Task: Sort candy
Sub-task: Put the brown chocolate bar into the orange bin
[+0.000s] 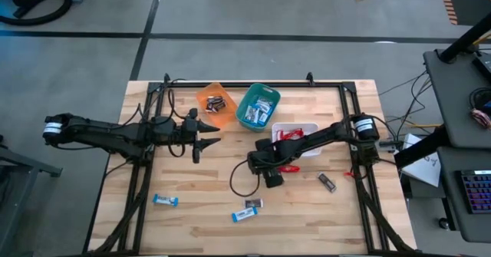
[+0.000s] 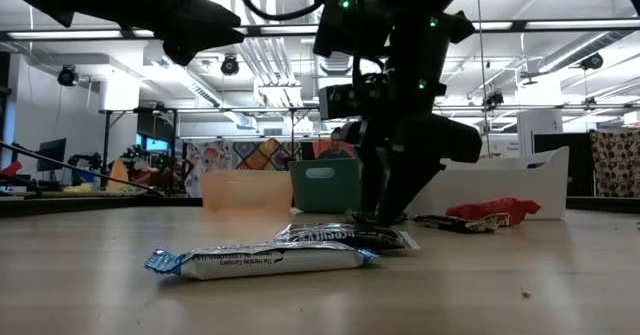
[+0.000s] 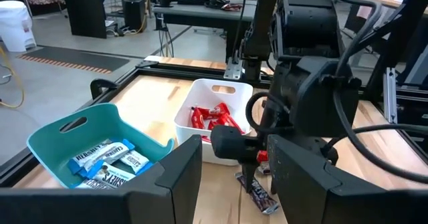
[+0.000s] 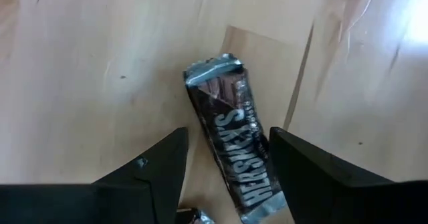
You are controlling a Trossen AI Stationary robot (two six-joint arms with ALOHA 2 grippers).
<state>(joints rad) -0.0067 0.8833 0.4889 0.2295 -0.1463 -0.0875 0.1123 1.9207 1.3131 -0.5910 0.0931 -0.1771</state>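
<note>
A dark brown candy bar [image 4: 234,144] lies flat on the wooden table. My right gripper [image 4: 227,136] is open and points down over it, with one finger on each long side of the bar. The bar also shows below that gripper in the left wrist view [image 3: 257,194]. My left gripper [image 1: 207,138] is open and empty, level above the table left of centre. Loose on the table are two blue-and-white bars [image 1: 165,201] [image 1: 244,215], a dark bar [image 1: 253,203], another dark bar [image 1: 327,182], and a red bar [image 2: 495,213] by the white bin.
Three bins stand in a row at the far middle. The orange bin [image 1: 215,103] holds dark bars, the teal bin [image 3: 73,134] holds blue-and-white bars, and the white bin [image 3: 224,90] holds red bars. A black frame [image 1: 138,172] runs round the table. A cable [image 1: 238,184] loops in the air by my right gripper.
</note>
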